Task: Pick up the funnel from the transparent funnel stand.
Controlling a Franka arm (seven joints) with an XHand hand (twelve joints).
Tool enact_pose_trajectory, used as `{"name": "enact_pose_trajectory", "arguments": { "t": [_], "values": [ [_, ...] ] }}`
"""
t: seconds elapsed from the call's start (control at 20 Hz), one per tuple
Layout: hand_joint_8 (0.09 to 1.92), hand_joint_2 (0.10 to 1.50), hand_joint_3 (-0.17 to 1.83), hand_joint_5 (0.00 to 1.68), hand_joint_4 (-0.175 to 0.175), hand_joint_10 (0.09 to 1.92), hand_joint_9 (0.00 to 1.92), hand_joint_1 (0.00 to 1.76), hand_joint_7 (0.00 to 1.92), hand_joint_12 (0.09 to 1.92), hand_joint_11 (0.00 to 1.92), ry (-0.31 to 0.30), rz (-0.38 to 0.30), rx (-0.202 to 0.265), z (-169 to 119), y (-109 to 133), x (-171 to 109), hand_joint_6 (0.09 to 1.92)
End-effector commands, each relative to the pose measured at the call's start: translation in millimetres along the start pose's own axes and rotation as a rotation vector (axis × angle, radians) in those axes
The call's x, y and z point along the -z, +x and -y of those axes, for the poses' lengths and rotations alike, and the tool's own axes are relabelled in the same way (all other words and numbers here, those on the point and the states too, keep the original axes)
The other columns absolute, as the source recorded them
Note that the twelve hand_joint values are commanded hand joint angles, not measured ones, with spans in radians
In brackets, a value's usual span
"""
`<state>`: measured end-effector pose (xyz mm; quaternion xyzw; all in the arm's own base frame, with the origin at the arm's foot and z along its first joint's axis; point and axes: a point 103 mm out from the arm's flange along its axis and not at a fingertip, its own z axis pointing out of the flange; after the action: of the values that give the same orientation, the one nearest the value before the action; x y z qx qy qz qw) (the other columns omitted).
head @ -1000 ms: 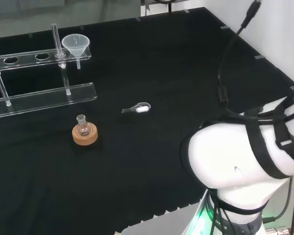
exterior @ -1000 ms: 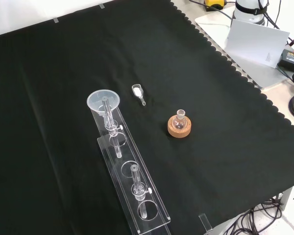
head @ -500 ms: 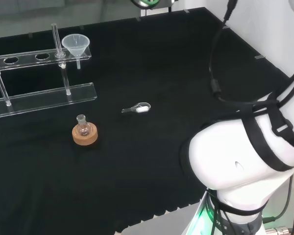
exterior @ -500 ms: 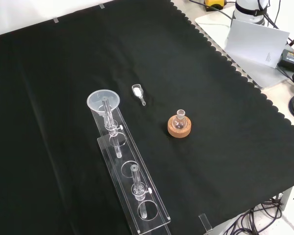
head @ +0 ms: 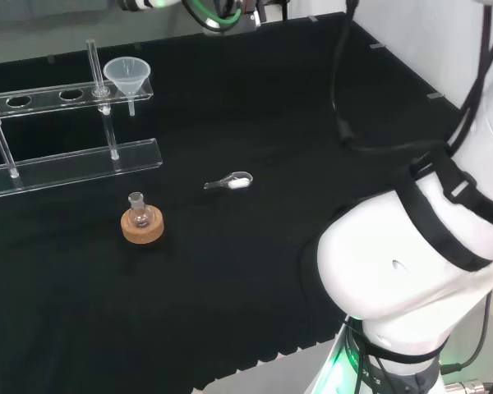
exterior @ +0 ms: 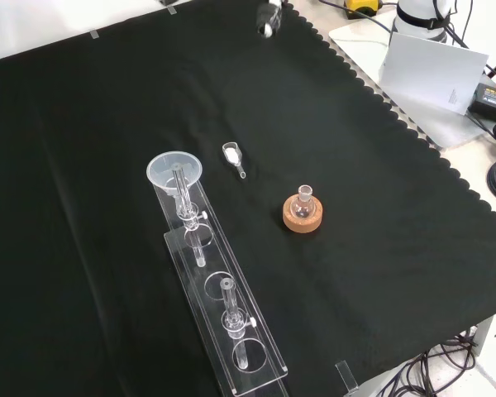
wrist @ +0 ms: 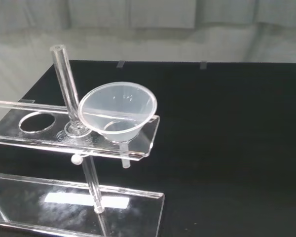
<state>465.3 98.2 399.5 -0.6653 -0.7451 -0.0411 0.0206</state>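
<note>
One clear plastic cone-shaped funnel (wrist: 119, 111) sits in the end hole of the transparent acrylic funnel stand (wrist: 49, 140), at ten o'clock on the black-clothed table (head: 255, 98) in the head view; whether the hand is open, I cannot tell; no writing is readable

I see a black cloth (exterior: 107, 124) with a scalloped edge covering the bench, and pale curtains (wrist: 138, 19) hang behind it.
</note>
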Motion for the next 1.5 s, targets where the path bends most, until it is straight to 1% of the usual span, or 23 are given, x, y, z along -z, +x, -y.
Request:
{"name": "enact_pose_trajectory", "arguments": {
  "t": [0.05,0.25,0.3,0.45,0.55,0.65,0.75,0.95,1.15,1.35,1.5],
  "values": [
    [0.09,0.69,0.14,0.0,0.007,0.09,0.0,0.21,0.0,0.09,0.04,0.059,-0.041,0.06,-37,19,-19,0.09],
    [0.09,0.7,0.14,0.0,0.007,0.09,0.0,0.21,0.0,0.09,0.04,0.076,-0.035,0.086,-52,30,-31,0.09],
    [0.09,0.71,0.1,0.0,0.007,0.09,0.0,0.21,0.0,0.11,0.03,0.073,-0.042,0.096,-57,33,-35,0.09],
    [0.09,0.75,0.04,0.0,0.004,0.09,0.0,0.24,0.03,0.38,0.0,0.044,-0.06,0.119,-70,39,-43,0.09],
    [0.09,0.76,0.03,0.0,0.002,0.09,0.01,0.25,0.06,0.52,0.0,0.037,-0.066,0.129,-78,42,-48,0.09],
    [0.09,0.76,0.03,0.0,0.0,0.09,0.02,0.26,0.08,0.59,0.0,0.04,-0.07,0.136,-83,44,-53,0.09],
    [0.09,0.77,0.03,0.0,-0.001,0.09,0.02,0.27,0.09,0.63,0.0,0.058,-0.075,0.136,-87,47,-59,0.09],
    [0.09,0.77,0.02,0.0,-0.002,0.09,0.03,0.27,0.1,0.64,0.0,0.081,-0.086,0.144,-89,53,-70,0.09],
    [0.09,0.77,0.02,0.0,-0.002,0.09,0.02,0.27,0.09,0.63,0.0,0.114,-0.075,0.148,-93,55,-80,0.09],
    [0.09,0.77,0.01,0.0,-0.001,0.09,0.0,0.26,0.06,0.43,0.0,0.144,-0.065,0.15,-99,53,-88,0.09],
    [0.1,0.76,0.01,0.0,0.0,0.09,0.0,0.25,0.04,0.37,0.0,0.151,-0.053,0.145,-102,51,-93,0.09]
  ]
}}
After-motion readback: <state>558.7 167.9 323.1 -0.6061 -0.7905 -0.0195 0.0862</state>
